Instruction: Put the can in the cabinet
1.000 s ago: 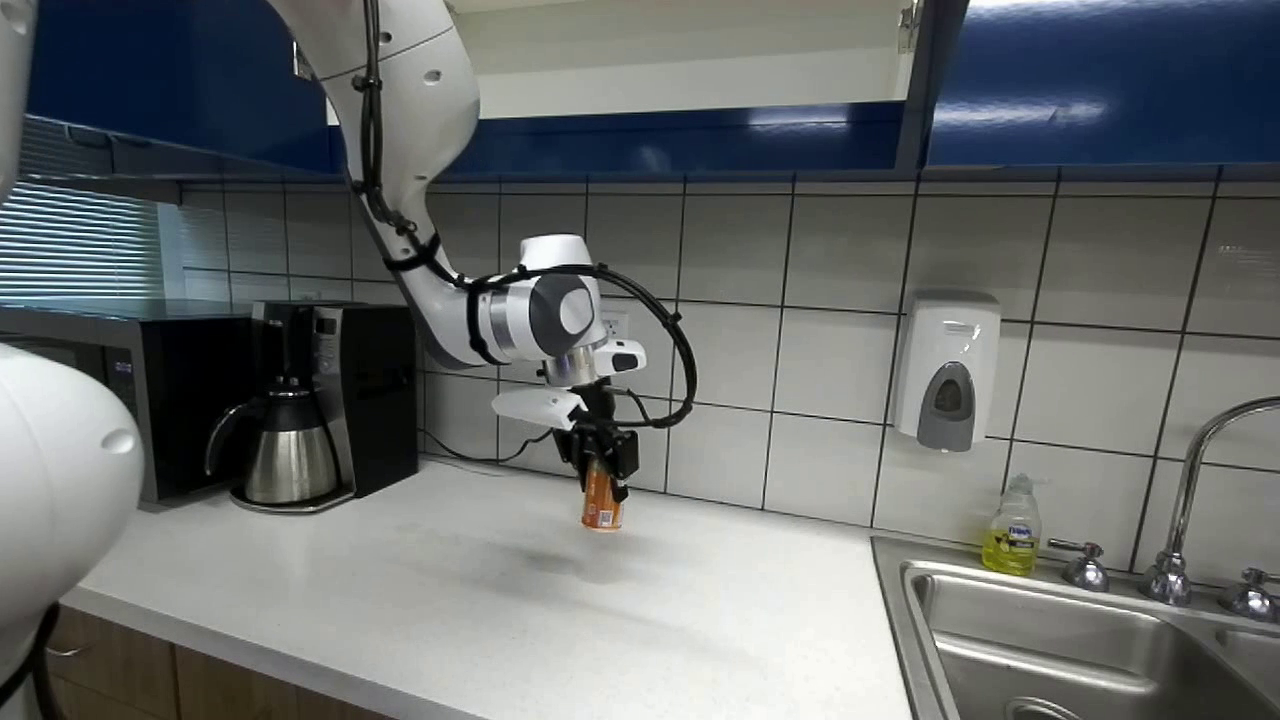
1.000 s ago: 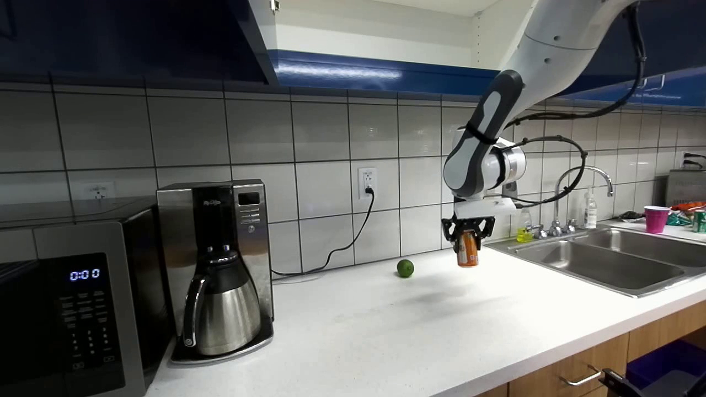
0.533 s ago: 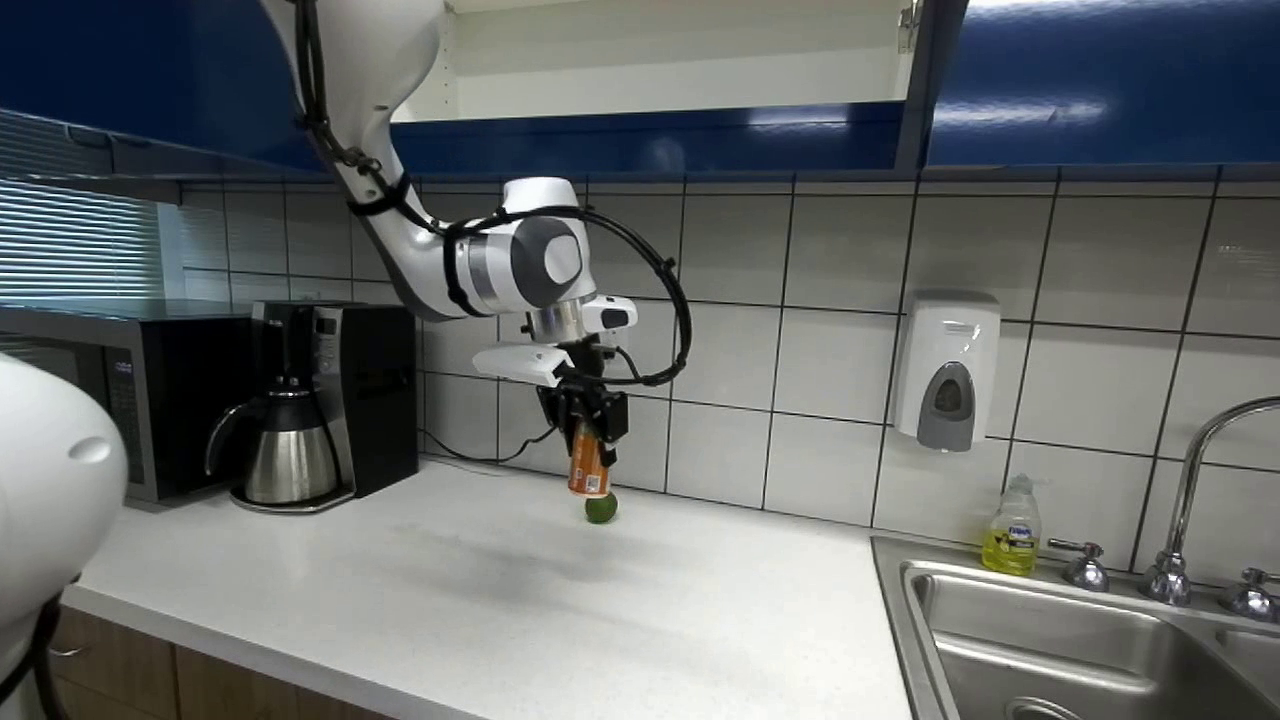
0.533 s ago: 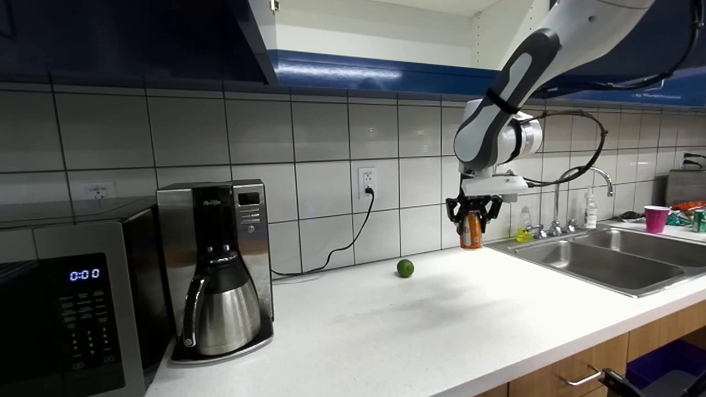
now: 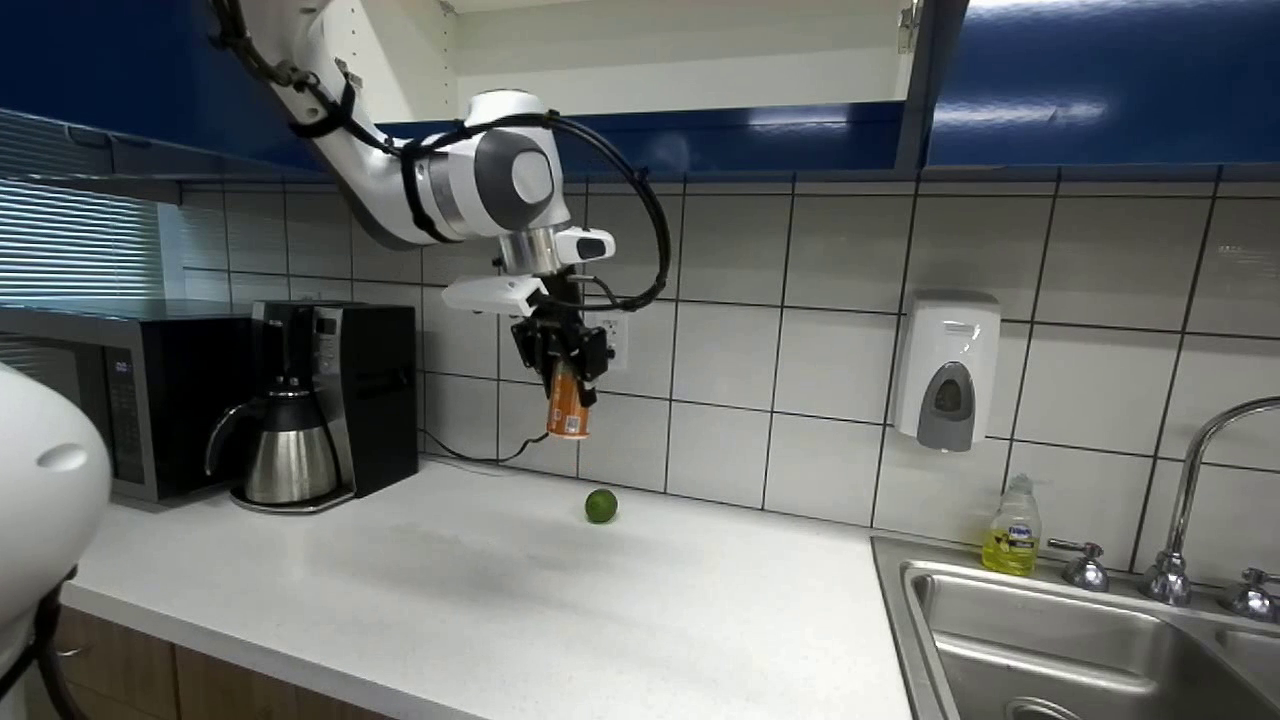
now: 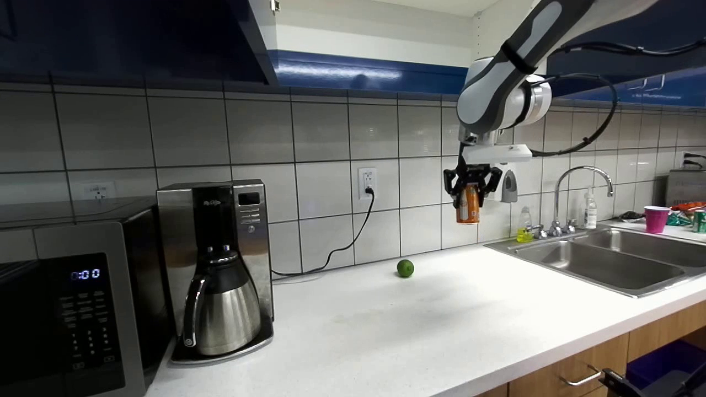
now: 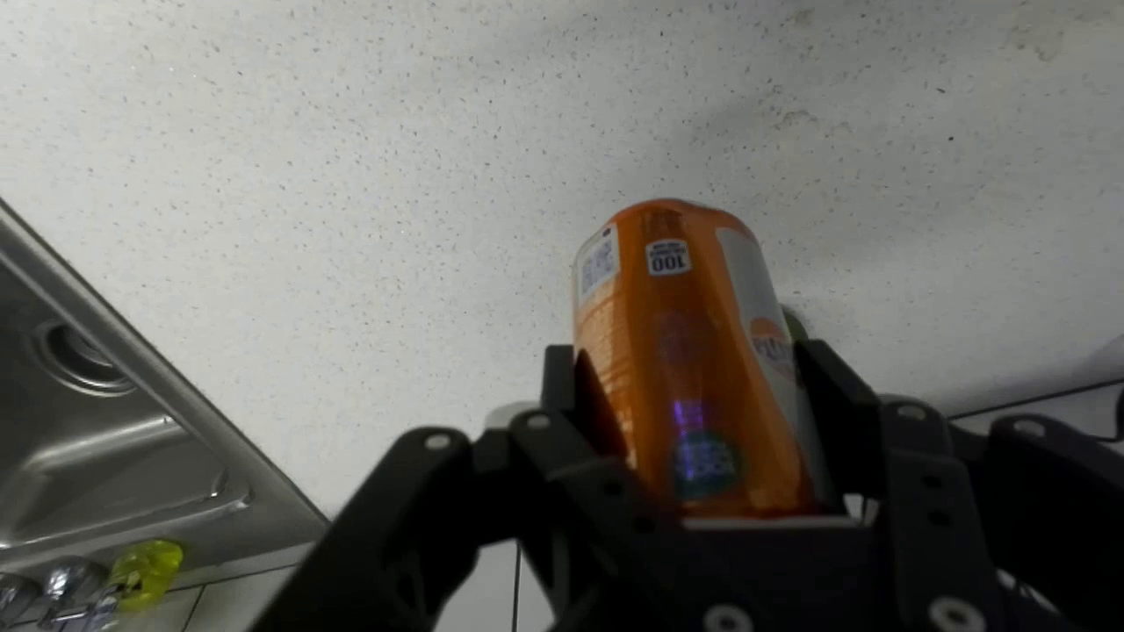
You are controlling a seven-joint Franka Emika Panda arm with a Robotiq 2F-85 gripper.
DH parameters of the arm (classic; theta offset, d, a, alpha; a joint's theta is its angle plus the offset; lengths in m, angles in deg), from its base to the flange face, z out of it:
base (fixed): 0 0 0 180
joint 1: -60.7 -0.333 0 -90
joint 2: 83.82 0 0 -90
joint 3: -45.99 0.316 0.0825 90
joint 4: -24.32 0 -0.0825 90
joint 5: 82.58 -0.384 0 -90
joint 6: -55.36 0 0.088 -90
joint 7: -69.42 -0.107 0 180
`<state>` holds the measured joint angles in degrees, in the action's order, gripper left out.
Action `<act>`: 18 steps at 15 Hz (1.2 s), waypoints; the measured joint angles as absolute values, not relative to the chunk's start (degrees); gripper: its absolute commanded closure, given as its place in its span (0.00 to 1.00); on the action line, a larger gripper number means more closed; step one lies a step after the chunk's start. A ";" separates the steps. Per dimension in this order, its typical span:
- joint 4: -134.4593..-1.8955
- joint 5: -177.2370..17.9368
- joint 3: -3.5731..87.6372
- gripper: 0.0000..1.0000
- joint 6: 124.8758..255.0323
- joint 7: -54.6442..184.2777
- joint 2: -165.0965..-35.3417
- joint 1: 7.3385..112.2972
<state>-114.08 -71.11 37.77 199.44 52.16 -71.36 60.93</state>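
The end effector (image 6: 469, 199) clamps the orange can (image 7: 680, 351) by its sides, its jaws parted only by the can's width, and holds it above the surface (image 5: 640, 610), lower than the open cabinet (image 5: 740, 137).

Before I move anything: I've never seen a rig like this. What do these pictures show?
The machine is one white robot arm ending in a black two-fingered gripper. Two exterior views watch it from different places; the wrist view rides on the arm, looking past the gripper. The gripper is closed on an orange can, holding it above the white counter. On the counter are a small green ball, a microwave and a coffee maker with its metallic pot; a sink is set into it. Overhead, the blue cabinet stands open.
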 measured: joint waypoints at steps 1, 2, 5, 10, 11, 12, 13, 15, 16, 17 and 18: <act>-113.98 -71.27 38.36 0.62 198.43 52.31 -70.05 61.05; -113.80 -71.43 38.89 0.62 197.40 52.42 -68.74 61.12; -112.24 -72.00 40.36 0.62 193.78 52.45 -65.26 61.31; -105.37 -72.49 42.23 0.62 186.19 52.45 -61.68 61.53; -103.61 -72.51 42.55 0.62 184.68 52.45 -61.30 61.55; -101.86 -72.51 42.87 0.62 183.24 52.44 -61.07 61.56; -100.07 -72.51 43.22 0.62 181.87 52.38 -60.95 61.58; -96.71 -72.51 43.80 0.62 179.21 52.29 -60.93 61.60; -95.20 -72.52 44.05 0.62 177.89 52.25 -60.94 61.60; -93.84 -72.52 44.23 0.62 176.74 52.21 -60.96 61.60; -92.55 -72.52 44.39 0.62 175.61 52.14 -60.98 61.60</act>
<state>-92.55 -72.52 44.39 175.61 52.14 -60.98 61.60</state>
